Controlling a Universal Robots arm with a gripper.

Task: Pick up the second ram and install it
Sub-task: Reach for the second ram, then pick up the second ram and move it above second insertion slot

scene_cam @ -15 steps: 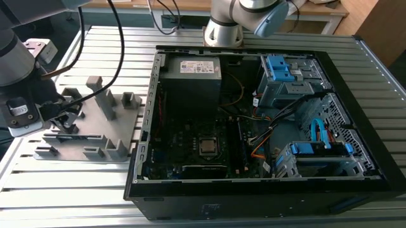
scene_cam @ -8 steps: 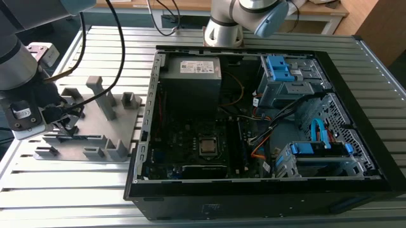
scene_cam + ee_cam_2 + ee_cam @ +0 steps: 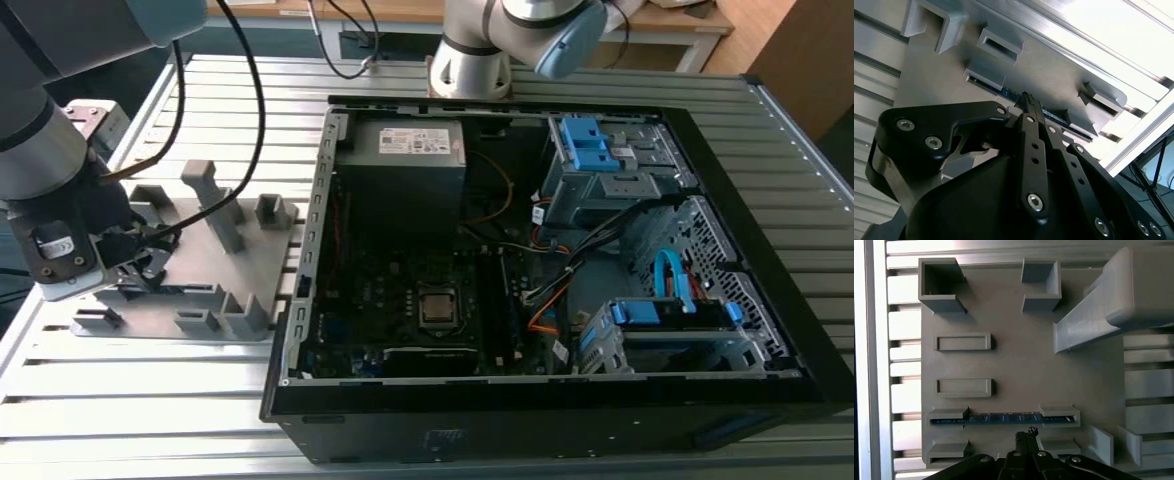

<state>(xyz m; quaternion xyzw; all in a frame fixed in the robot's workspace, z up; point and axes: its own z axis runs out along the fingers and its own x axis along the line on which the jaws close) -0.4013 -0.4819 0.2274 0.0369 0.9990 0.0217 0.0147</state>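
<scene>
The second ram (image 3: 1001,418) is a thin dark strip with a blue edge. It stands on edge between two end holders of the grey fixture (image 3: 1019,365), and its blue edge (image 3: 1010,92) also appears in the second wrist view. My gripper (image 3: 1025,434) hangs just beside it, over the neighbouring empty pair of holders. The fingertips (image 3: 1029,100) sit close together with nothing between them and do not touch the strip. In the exterior view the gripper (image 3: 134,268) is low over the fixture (image 3: 200,250) at that view's left.
An open black computer case (image 3: 310,300) lies to the exterior view's right of the fixture, with its motherboard (image 3: 400,290) and cables exposed. Tall grey ribs (image 3: 214,205) rise from the fixture near the gripper. A second robot arm's base (image 3: 470,60) stands behind the case.
</scene>
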